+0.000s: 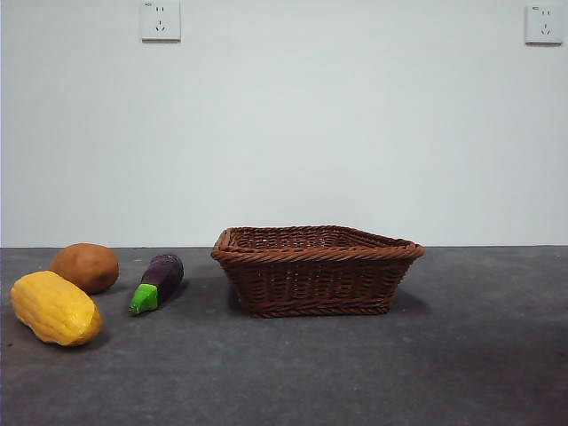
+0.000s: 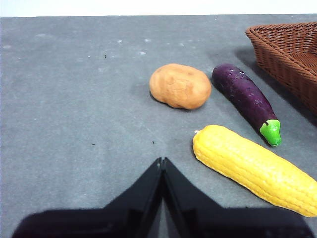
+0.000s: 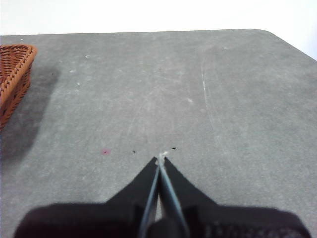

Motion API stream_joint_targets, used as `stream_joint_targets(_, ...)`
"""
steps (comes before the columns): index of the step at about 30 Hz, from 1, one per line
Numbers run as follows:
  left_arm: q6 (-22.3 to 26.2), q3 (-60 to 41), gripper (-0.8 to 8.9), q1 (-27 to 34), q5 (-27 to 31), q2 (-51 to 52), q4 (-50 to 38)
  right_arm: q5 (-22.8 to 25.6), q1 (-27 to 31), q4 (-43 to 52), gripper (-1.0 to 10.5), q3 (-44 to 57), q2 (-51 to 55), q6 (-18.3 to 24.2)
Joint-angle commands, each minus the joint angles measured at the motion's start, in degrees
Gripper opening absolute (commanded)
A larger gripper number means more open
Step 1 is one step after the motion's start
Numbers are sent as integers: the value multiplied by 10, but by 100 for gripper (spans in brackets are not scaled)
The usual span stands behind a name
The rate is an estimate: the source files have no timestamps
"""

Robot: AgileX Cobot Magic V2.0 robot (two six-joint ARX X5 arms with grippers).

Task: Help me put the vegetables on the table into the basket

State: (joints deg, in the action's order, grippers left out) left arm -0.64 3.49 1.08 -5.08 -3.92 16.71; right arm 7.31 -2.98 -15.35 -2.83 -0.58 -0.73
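Note:
On the dark grey table (image 1: pixel 479 355), a yellow corn cob (image 1: pixel 55 308) (image 2: pixel 255 166), an orange-brown potato (image 1: pixel 85 267) (image 2: pixel 180 86) and a purple eggplant (image 1: pixel 158 281) (image 2: pixel 246 100) with a green stem end lie left of the woven basket (image 1: pixel 316 269) (image 2: pixel 290 52) (image 3: pixel 13 72). The basket looks empty from the front view. My left gripper (image 2: pixel 162 161) is shut and holds nothing, a short way from the corn and potato. My right gripper (image 3: pixel 161 160) is shut over bare table, well away from the basket. Neither arm shows in the front view.
A white wall with two power sockets (image 1: pixel 161 19) (image 1: pixel 543 24) stands behind the table. The table's rounded far corner (image 3: pixel 277 35) shows in the right wrist view.

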Motion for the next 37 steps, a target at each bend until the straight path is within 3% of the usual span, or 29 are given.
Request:
stream_joint_targets(1,2,-3,-3,2,2,0,0,2,0,3,1,3,1,-7)
stream_joint_targets(5,-7,-3,-3,2,2,0,-1,-3,0,4,0,3,1,-14)
stream_joint_targets(8,-7,-3,-3,2,1,0,0,-37,0,5,1,3,1,-62)
stream_joint_targets(21,-75,56,-7,1,-16,-14,8,-56,0,25,-9,-65,-10,-139)
stream_joint_targets(30,-107,223,-6,1,-65,-121,88,-131,0,-53,-9,-234,-137,-138)
stream_joint_targets(37,-76,371,-7,1,-96,-230,170,-203,0,-192,-9,-396,-279,-73)
